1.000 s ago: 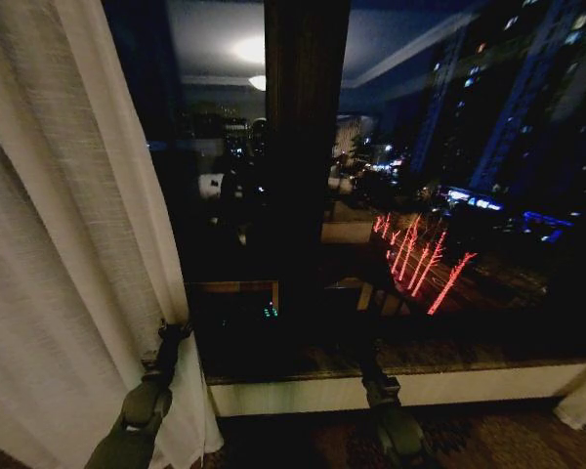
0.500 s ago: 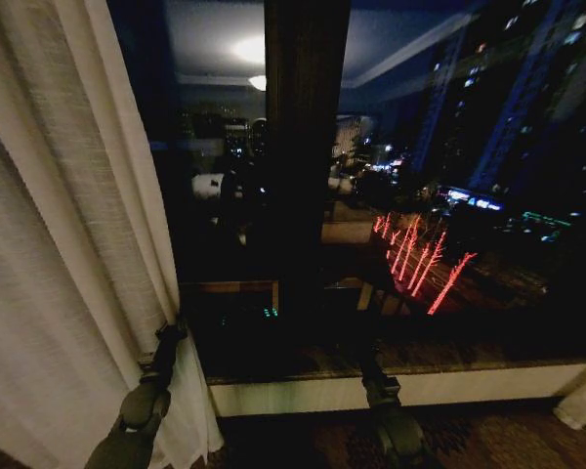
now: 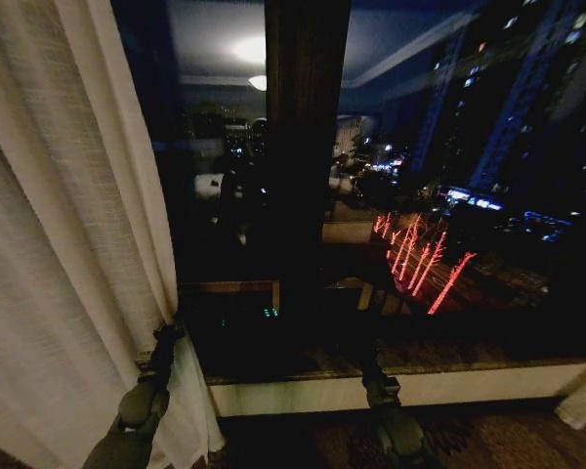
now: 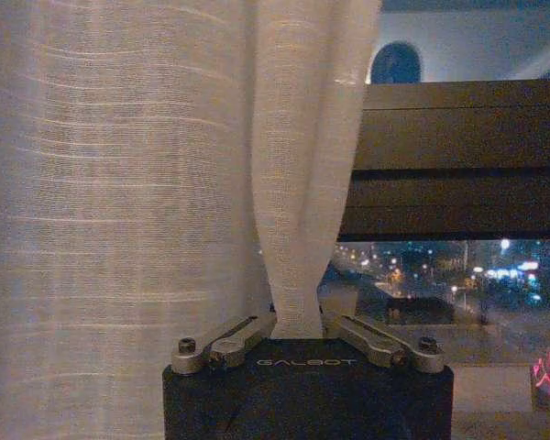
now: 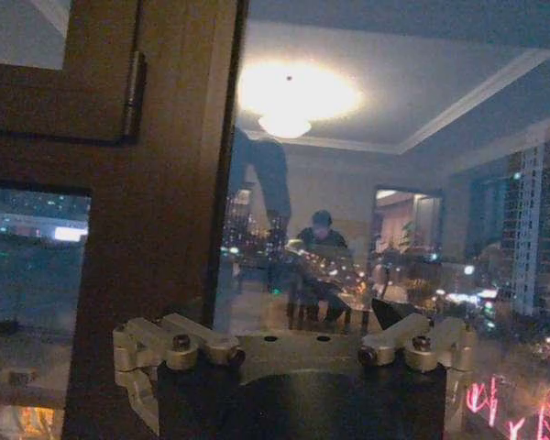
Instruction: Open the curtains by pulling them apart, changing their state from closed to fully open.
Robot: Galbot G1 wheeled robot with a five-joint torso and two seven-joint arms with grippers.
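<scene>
The left curtain (image 3: 59,244), sheer off-white and pleated, hangs bunched at the left of the dark window. My left gripper (image 3: 166,334) is at its inner edge near the sill. In the left wrist view that gripper (image 4: 298,323) is shut on a gathered fold of the curtain (image 4: 293,183), which rises straight up from between the jaws. A small part of the other curtain (image 3: 584,403) shows at the far right by the floor. My right gripper (image 3: 371,354) stands low before the window's middle. In the right wrist view it (image 5: 293,328) is open and holds nothing, facing the glass.
A dark wooden window post (image 3: 303,147) stands in the middle of the glass, also close ahead of the right gripper as the post (image 5: 156,183). A pale window sill ledge (image 3: 420,389) runs along the bottom. The glass reflects a lit room and city lights.
My left gripper has shifted slightly left with the curtain's edge held in it. The right arm has stayed in place.
</scene>
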